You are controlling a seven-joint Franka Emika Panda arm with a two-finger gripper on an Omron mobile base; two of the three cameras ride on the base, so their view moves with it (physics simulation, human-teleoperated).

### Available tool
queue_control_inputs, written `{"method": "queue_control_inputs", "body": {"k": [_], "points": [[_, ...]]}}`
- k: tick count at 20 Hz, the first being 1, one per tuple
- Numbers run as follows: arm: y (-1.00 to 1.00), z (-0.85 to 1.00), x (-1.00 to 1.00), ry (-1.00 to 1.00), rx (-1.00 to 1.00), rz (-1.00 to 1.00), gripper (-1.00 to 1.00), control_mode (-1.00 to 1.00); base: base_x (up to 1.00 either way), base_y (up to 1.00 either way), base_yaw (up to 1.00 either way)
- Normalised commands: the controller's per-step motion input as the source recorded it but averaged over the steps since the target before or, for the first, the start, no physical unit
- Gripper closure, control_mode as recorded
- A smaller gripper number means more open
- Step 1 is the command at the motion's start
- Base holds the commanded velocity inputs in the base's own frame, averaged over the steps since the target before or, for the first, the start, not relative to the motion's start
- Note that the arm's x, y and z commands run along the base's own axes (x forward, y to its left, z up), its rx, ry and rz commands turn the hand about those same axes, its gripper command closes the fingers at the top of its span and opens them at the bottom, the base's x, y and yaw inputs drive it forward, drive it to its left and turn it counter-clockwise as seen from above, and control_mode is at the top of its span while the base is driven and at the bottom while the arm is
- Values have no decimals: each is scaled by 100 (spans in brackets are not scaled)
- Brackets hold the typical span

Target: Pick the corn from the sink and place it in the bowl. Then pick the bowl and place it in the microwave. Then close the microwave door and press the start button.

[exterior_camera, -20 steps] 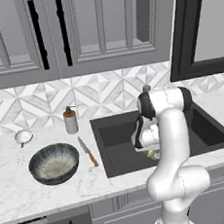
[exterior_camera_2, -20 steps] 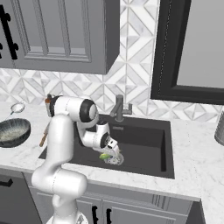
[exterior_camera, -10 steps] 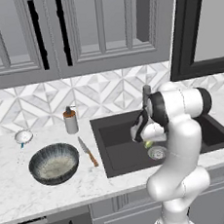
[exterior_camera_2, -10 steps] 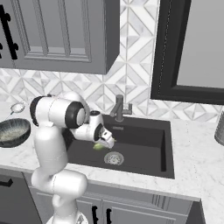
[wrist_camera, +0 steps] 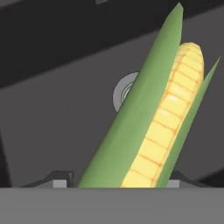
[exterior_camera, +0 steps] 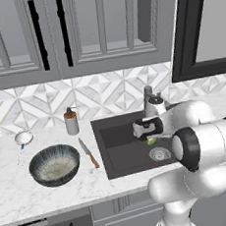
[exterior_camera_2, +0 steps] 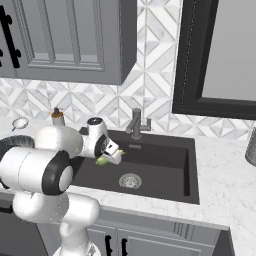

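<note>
You have one corn cob between the fingers of the gripper, held above the floor of the sink, not lying in it. In the hand view its long axis runs from the bottom centre up toward the upper right, the yellow kernels showing between green husk leaves that taper to the top, with the round drain behind it at centre. In the left base view the corn is a small green spot at centre right, just below the gripper; in the right base view it sits left of centre, over the left part of the sink, with the drain lower right of it.

Compared with a second ago, the cob has come up off the basin floor near the drain, and the arm has swung round so its upper links now bulk across the lower part of both base views.

Count what you see: one bowl on the tabletop at lower left of the left base view, well apart from the sink; one knife between bowl and sink; one bottle behind it by the wall; one small white strainer at far left; one faucet.
</note>
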Motion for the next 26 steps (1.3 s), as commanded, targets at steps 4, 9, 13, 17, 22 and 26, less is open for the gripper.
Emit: {"method": "queue_control_inputs", "body": {"k": [4,9,13,17,22,26], "points": [[9,100,-79,0,3,0,100,-100,0,0,0],[15,100,-92,-6,3,3,100,-100,0,0,0],[26,100,-27,-3,5,2,100,-100,0,0,0],[64,90,-37,0,10,14,100,-100,0,0,0],[72,77,-34,1,18,26,100,-100,0,0,0],[88,43,-28,2,8,33,100,-100,0,0,0]]}}
